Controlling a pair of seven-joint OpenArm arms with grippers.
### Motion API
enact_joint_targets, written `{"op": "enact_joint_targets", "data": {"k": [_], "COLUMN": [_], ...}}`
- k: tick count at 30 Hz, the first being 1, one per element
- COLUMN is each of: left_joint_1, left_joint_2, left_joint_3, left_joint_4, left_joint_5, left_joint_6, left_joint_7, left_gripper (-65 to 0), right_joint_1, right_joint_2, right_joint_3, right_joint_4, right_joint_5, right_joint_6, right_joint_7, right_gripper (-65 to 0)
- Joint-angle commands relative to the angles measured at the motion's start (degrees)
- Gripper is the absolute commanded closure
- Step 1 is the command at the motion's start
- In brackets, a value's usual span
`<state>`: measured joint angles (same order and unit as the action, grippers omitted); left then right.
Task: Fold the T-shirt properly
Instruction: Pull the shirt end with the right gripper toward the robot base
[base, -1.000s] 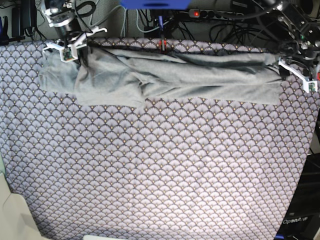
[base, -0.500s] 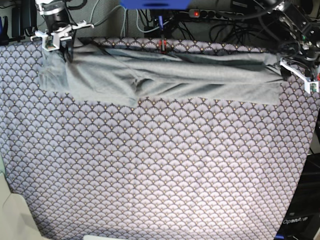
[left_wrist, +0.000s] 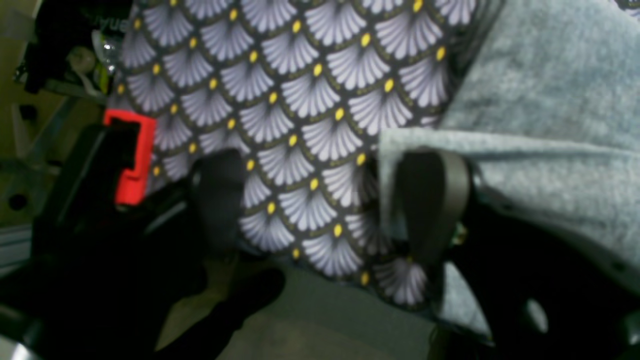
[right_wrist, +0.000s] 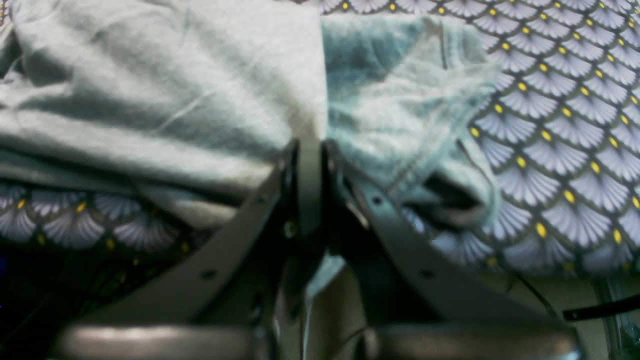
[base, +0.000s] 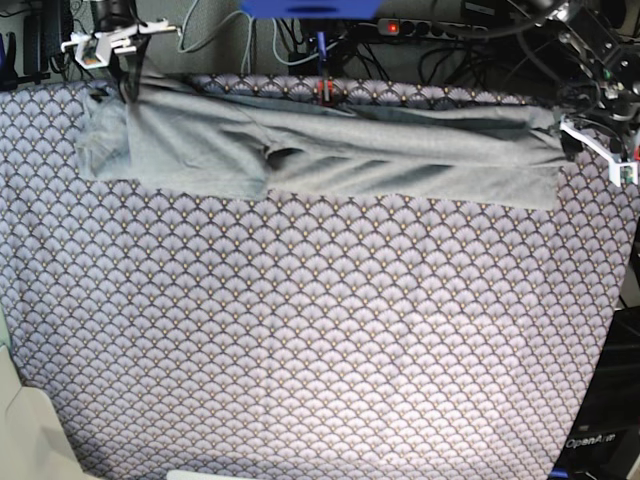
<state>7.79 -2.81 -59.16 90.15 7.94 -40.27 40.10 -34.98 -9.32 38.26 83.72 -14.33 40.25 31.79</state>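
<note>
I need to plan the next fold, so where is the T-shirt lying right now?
In the base view the T-shirt lies stretched along the far edge of the tablecloth, between the shut right gripper at the left and the open left gripper at the right.

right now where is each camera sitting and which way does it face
base: high, facing down on the tablecloth, T-shirt along its far edge; right gripper and left gripper at the corners.
left wrist: on the left arm, facing past its open jaws at the shirt's end and cloth edge.
right wrist: on the right arm, facing along shut jaws that pinch the shirt.
shared: all three show T-shirt and tablecloth.
</note>
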Motion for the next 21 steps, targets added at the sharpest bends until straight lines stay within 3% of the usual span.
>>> {"op": "enact_joint_targets", "data": {"k": [1,8,16,21], "left_joint_1": [-0.10,-0.45,-0.54,-0.54], "left_joint_2": [-0.84,-0.84,-0.84,-0.84], "left_joint_3": [-0.23,-0.23,-0.23,-0.23], "left_joint_4": [0.97,0.97,0.97,0.97], "left_joint_5": [-0.43,-0.43,-0.43,-0.43], "left_joint_6": [0.27,0.27,0.27,0.27], "left_joint_7": [-0.93,-0.93,-0.93,-0.93], "left_gripper": [-47.8,-47.8,-47.8,-47.8], "right_joint_1": [-0.84,-2.16,-4.45,-3.48], "right_joint_2": [0.32,0.32,0.32,0.32], "right_joint_3": [0.11,-0.24,-2.88,-2.70], "right_joint_4": [0.72,0.72,-4.21,-6.76], "right_joint_5": [1.10,1.10,1.01,1.01], "right_joint_6": [-0.25,-0.25,-0.25,-0.25], "right_joint_7": [2.01,2.19,12.91,14.32], "right_gripper": [0.0,0.0,0.0,0.0]}}
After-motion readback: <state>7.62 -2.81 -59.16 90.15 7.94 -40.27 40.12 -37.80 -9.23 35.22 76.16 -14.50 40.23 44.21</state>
